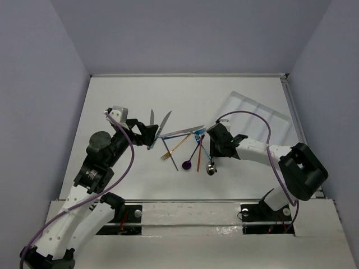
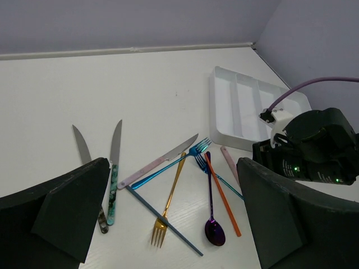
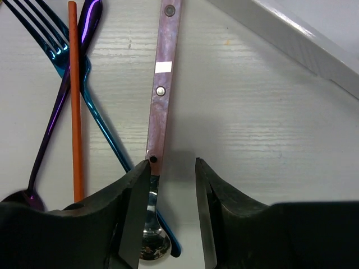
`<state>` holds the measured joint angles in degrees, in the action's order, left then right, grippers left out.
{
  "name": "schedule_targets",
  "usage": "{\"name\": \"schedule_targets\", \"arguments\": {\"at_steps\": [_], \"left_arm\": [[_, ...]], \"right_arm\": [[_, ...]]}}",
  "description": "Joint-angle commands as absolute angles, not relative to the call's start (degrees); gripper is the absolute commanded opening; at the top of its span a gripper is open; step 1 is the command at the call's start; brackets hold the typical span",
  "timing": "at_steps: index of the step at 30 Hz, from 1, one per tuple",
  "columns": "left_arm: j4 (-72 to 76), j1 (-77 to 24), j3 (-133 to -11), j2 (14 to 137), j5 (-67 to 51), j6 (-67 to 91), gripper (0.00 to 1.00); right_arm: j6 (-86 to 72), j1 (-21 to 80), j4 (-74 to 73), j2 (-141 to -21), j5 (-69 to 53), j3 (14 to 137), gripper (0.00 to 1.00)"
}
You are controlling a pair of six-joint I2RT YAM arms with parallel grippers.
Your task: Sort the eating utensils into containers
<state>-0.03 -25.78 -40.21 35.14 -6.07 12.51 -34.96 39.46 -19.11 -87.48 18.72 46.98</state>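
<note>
The utensils lie in a loose pile at the table's middle (image 1: 188,148). My right gripper (image 3: 171,163) is open and low over the silver spoon with the pinkish handle (image 3: 162,84); the spoon's neck lies against the left finger's (image 3: 132,213) inner face. It also shows in the top view (image 1: 211,155). My left gripper (image 2: 173,168) is wide open and empty left of the pile, facing a gold fork (image 2: 168,202), purple spoon (image 2: 213,231), orange stick (image 2: 222,195) and blue forks (image 2: 196,150). The white divided tray (image 1: 255,109) sits at the back right.
Two knives (image 2: 115,162) lie left of the pile, close to my left gripper (image 1: 147,134) in the top view. A pink-handled knife (image 2: 160,161) and a grey-blue stick (image 2: 162,221) cross the pile. The tray's edge (image 3: 291,39) is just beyond the spoon. Walls ring the table.
</note>
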Motion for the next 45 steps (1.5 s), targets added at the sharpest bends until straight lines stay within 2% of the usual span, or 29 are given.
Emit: {"name": "schedule_targets", "arguments": {"at_steps": [1, 7, 17, 30, 32, 37, 38, 42, 44, 45], "left_arm": [[1.9, -25.7, -41.9, 35.2, -7.2, 12.1, 0.99], [2.0, -25.7, -41.9, 35.1, -7.4, 12.0, 0.99], [2.2, -25.7, -41.8, 35.1, -7.6, 12.0, 0.99], [2.2, -25.7, -41.8, 35.0, -7.5, 12.1, 0.99], [2.2, -25.7, -41.9, 35.1, -7.5, 12.1, 0.99], [2.3, -25.7, -41.8, 35.2, -7.6, 12.2, 0.99], [2.3, -25.7, -41.8, 35.2, -7.6, 12.2, 0.99], [2.3, -25.7, -41.8, 35.2, -7.8, 12.1, 0.99], [2.3, -25.7, -41.7, 35.2, -7.9, 12.2, 0.99], [2.3, -25.7, -41.7, 35.3, -7.9, 12.1, 0.99]], "right_arm": [[-35.6, 40.4, -16.5, -89.8, 20.2, 48.0, 0.43], [-36.0, 40.4, -16.6, -91.5, 20.6, 48.4, 0.42], [-35.1, 41.6, -18.2, -86.5, 23.0, 50.7, 0.41], [-35.0, 41.6, -14.6, -93.3, 23.4, 51.3, 0.40], [-35.1, 41.6, -14.2, -94.4, 23.4, 51.3, 0.36], [-35.9, 41.6, -14.6, -95.6, 24.4, 51.3, 0.18], [-35.9, 41.6, -14.8, -95.5, 24.8, 51.4, 0.18], [-35.9, 41.6, -15.7, -94.1, 25.7, 51.5, 0.20], [-36.0, 41.6, -16.2, -92.8, 25.7, 51.8, 0.30], [-35.9, 41.6, -16.3, -92.3, 25.8, 51.9, 0.32]]}}
